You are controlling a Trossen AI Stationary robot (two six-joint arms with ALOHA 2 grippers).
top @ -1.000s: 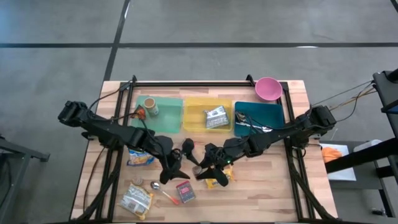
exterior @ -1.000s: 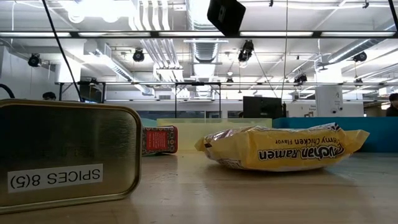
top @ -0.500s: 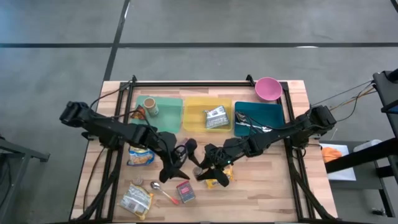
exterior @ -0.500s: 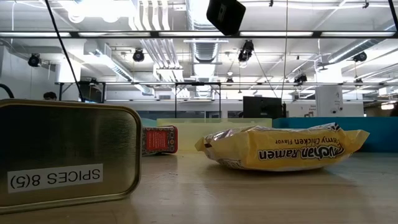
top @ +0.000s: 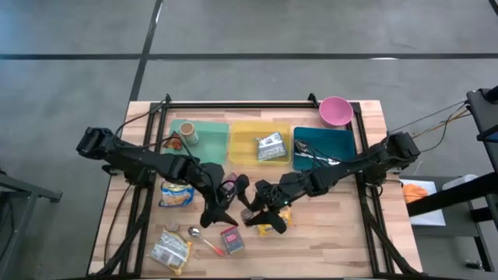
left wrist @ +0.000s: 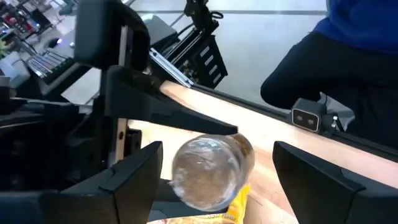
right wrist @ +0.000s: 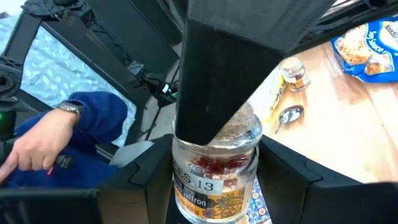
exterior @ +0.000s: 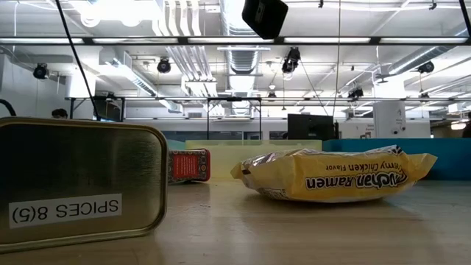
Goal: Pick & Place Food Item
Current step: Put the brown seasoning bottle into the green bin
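A small glass spice jar (right wrist: 214,177) with a numbered label hangs above the table's middle, and my right gripper (right wrist: 214,163) (top: 261,208) is shut on it. My left gripper (left wrist: 217,149) (top: 233,194) faces it from the table's left side and is open. Its fingers stand on either side of the jar's round end (left wrist: 208,171) with gaps showing. In the right wrist view one left finger (right wrist: 242,68) hides the jar's top. My right gripper pinches the jar's labelled body (right wrist: 186,186) between its two fingers, one on each side. The fingers come nearly level from the table's right side. The jar is lifted clear of the table, one round end turned toward my left gripper.
A yellow ramen packet (exterior: 331,177) lies below the grippers. A spice tin (exterior: 73,184), a red box (top: 232,241), a spoon (top: 204,239) and snack packets (top: 171,249) lie near the front. Green (top: 210,148), yellow (top: 241,144) and teal (top: 342,140) trays and a pink bowl (top: 336,110) stand at the back. A person in blue (right wrist: 68,124) sits beyond the table.
My left gripper has swung a little toward the table's right and turned at the wrist, closing in on the jar in my right gripper. It stays open. The right gripper and the jar have kept still.
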